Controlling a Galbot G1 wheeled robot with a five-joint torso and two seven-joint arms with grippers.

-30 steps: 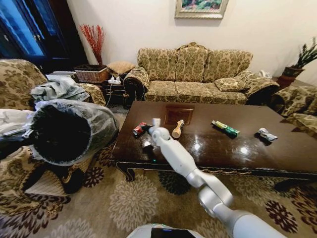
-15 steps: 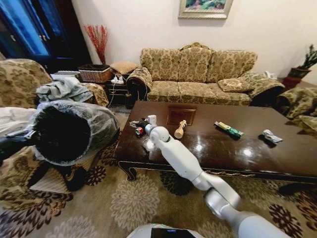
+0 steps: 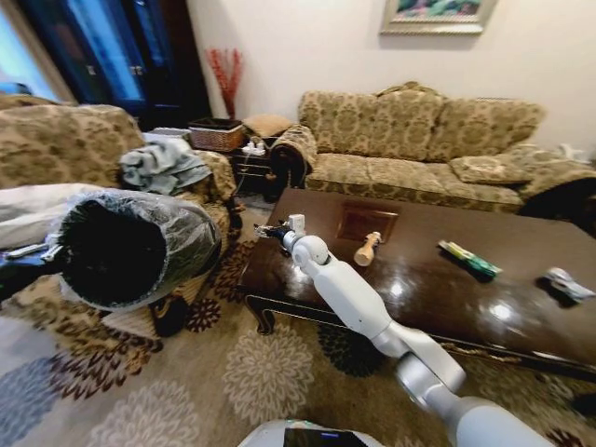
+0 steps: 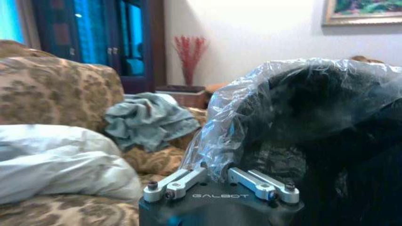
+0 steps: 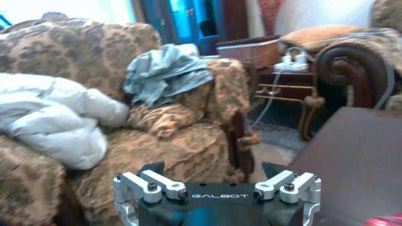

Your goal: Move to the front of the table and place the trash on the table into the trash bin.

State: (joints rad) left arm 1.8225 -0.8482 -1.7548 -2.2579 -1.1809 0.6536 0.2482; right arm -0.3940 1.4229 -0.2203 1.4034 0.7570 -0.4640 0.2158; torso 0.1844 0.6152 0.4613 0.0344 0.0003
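Right gripper (image 3: 277, 229) is held at the table's (image 3: 438, 298) left corner, jaws spread, empty. Can (image 5: 383, 220) lies just beside (barely seen) and should be centred before closing. Bin (image 3: 186, 233) rim is pinched by left gripper (image 4: 217, 175).

We see only a red sliver (image 5: 383, 221) cut off at the right wrist view's edge. The left end effector (image 4: 217, 175) hides its fingertips in the trash bin's (image 4: 314, 122) liner.

The table (image 3: 419, 298) stands on a patterned carpet (image 3: 186, 391). On it lie a tan bottle (image 3: 367, 249) near centre, a green packet (image 3: 470, 261) and a silver wrapper (image 3: 568, 284) far right.
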